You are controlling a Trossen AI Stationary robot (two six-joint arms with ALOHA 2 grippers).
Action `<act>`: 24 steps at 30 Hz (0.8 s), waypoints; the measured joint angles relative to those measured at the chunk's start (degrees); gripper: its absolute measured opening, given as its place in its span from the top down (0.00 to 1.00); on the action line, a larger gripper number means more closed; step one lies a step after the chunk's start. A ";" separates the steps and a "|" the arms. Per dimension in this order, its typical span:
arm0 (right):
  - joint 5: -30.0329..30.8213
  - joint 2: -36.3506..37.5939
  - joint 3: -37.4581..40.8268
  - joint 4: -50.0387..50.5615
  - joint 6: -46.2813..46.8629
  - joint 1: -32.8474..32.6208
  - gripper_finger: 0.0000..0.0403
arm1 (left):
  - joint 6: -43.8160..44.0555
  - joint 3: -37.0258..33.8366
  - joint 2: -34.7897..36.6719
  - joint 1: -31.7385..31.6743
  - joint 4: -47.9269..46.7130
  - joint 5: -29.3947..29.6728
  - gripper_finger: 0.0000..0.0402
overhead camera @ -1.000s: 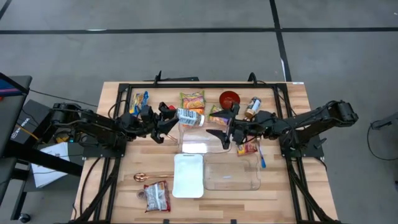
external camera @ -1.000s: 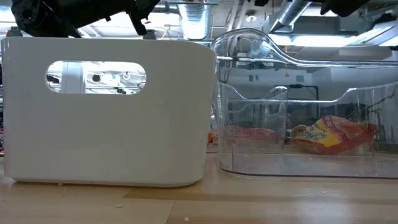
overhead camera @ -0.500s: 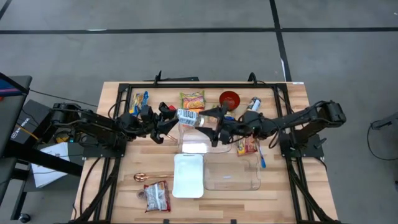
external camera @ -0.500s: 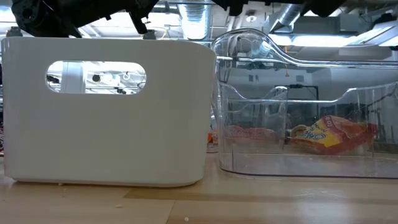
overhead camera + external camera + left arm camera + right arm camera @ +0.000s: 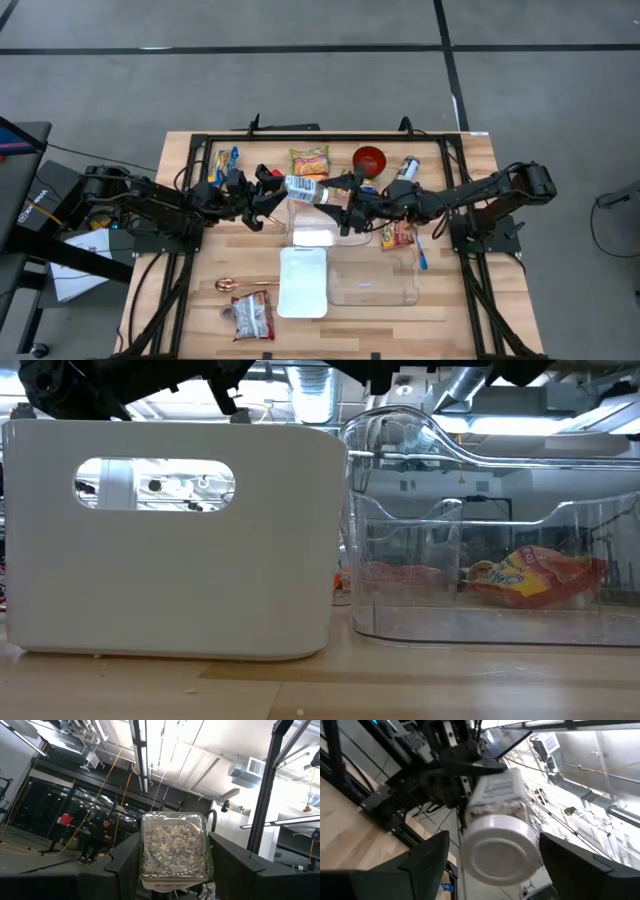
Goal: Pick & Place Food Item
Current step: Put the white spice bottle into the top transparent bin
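Observation:
A clear jar (image 5: 305, 188) of granola-like food with a white lid (image 5: 500, 851) hangs in the air above the table's far middle, its lid end turned toward the table's right. My left gripper (image 5: 290, 189) is shut on it from the left. My right gripper (image 5: 345, 196) is open at the lid end. Its two fingers (image 5: 427, 854) stand one on either side of the lid without touching it. My left gripper pinches the jar between its two fingers (image 5: 124, 862), which lie on opposite sides of the clear body (image 5: 150, 851) at the end away from the lid. The fingers come from the table's left, slanting upward, and run along the jar. The jar is lifted clear of the table.
Below and nearer stand a white bin (image 5: 303, 282) and a clear bin (image 5: 372, 277). An orange snack bag (image 5: 309, 160), a red bowl (image 5: 369, 157), a can (image 5: 406, 170), a snack packet (image 5: 398, 236) and a spoon (image 5: 240, 285) lie around. A black frame (image 5: 300, 137) edges the table.
My right gripper has moved toward the table's left, up to the jar's lid end, rolling a little as it went. It has stayed open. My left gripper and the jar have kept still.

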State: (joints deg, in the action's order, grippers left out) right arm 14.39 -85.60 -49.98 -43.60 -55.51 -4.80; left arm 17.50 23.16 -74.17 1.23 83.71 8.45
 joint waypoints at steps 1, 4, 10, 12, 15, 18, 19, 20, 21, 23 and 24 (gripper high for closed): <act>0.17 0.00 0.00 -0.05 0.00 0.04 0.25 | 0.00 0.00 0.00 0.00 -0.01 0.00 0.53; 0.87 0.00 0.00 -0.03 -0.01 0.03 0.25 | -0.02 0.00 0.00 0.00 -0.03 0.00 0.53; 2.37 0.00 0.00 -0.08 0.01 -0.13 0.26 | -0.04 -0.02 0.00 0.00 -0.14 0.00 0.53; 2.81 0.00 0.00 -0.06 0.00 -0.40 0.29 | -0.12 -0.02 0.00 0.00 -0.16 0.03 0.53; 2.98 0.00 0.00 0.00 0.00 -0.74 0.37 | -0.09 -0.02 0.00 0.00 -0.14 -0.02 0.52; 4.55 0.00 0.00 0.15 0.04 -0.87 0.48 | -0.13 -0.02 0.00 0.00 -0.12 0.04 0.52; 4.93 0.00 0.00 0.35 0.06 -0.87 0.51 | -0.17 -0.02 0.00 -0.02 -0.14 0.04 0.53; 5.11 0.00 0.00 0.67 0.17 -0.85 0.52 | -0.25 -0.02 0.00 -0.07 -0.20 0.07 0.53; 5.15 0.02 0.00 0.86 0.22 -0.87 0.52 | -0.31 -0.03 0.00 -0.07 -0.31 0.14 0.53; 5.19 0.02 0.00 0.93 0.21 -1.08 0.52 | -0.30 -0.04 0.00 -0.07 -0.33 0.12 0.52; 5.28 0.02 0.00 0.94 0.20 -1.24 0.52 | -0.28 -0.04 0.00 -0.04 -0.34 0.07 0.51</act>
State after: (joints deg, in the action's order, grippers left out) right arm 19.67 -85.58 -49.98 -42.65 -55.31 -6.04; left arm 17.22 23.11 -74.17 1.19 83.37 8.52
